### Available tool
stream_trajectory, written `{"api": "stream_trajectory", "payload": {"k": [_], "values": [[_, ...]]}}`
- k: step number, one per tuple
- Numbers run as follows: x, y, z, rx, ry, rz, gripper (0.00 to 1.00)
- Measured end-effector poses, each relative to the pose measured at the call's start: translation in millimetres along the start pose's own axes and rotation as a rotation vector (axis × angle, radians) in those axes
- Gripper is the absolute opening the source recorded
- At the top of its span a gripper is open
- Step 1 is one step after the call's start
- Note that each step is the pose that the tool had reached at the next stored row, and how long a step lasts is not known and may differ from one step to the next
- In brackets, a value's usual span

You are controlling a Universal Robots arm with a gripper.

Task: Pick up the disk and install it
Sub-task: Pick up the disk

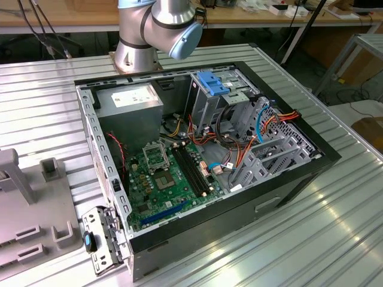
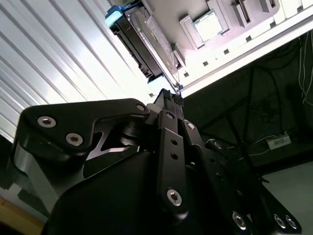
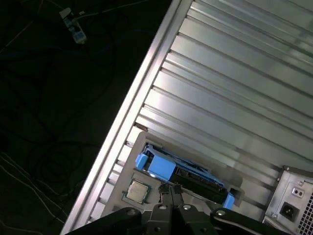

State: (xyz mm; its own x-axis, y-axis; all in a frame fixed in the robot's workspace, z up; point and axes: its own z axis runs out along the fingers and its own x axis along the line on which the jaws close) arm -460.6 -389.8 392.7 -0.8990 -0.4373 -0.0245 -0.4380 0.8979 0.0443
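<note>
Disk: standing on its long edge on a grey fixture plate at the border of the ribbed metal surface, blue carrier rails visible at both ends. A processor chip lies flat in the same plate, just beside the disk.

Jaws: in both wrist views the tips hover well above the disk, near the end closer to the arm. They are clenched, with no gap visible between them and nothing held. The tips do not touch the disk.

Exterior view: the open computer case lies on the surface with its motherboard exposed, and the arm's base stands behind it.
</note>
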Motion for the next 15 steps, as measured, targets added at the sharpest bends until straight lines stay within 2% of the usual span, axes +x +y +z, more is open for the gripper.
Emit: {"api": "stream_trajectory", "payload": {"k": [7, 15], "values": [[0.0, 0.0, 0.0, -0.0023, 0.0041, -0.092, 0.11], [0.0, 0.0, 0.0, -0.0042, 0.0075, -0.169, 0.11]]}}
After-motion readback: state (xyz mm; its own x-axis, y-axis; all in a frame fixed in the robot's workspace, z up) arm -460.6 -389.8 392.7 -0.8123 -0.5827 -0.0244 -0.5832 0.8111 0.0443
